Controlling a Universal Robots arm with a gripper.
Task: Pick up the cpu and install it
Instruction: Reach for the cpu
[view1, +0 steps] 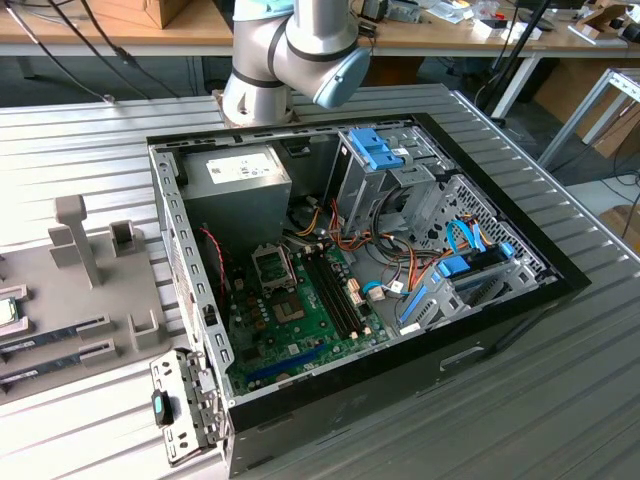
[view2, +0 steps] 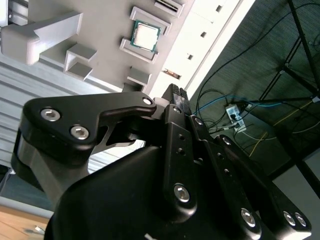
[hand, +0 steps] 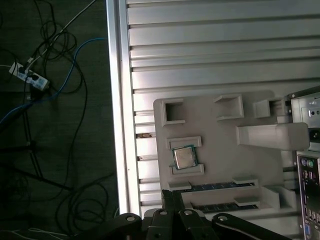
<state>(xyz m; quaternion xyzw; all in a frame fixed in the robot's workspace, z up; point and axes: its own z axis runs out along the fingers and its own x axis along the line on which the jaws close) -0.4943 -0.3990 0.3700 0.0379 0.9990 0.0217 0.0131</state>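
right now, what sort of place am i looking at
Probably a robotics lab or workshop for PC assembly: an open computer case on a slatted metal table, a grey parts tray holding the cpu, and cluttered workbenches behind.

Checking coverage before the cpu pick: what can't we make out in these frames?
- Exterior view: the cpu is cut off at the exterior view's left edge.
- Exterior view: the motherboard socket is too small to tell if its cover is open.
- First wrist view: the gripper hides part of the tray edge.
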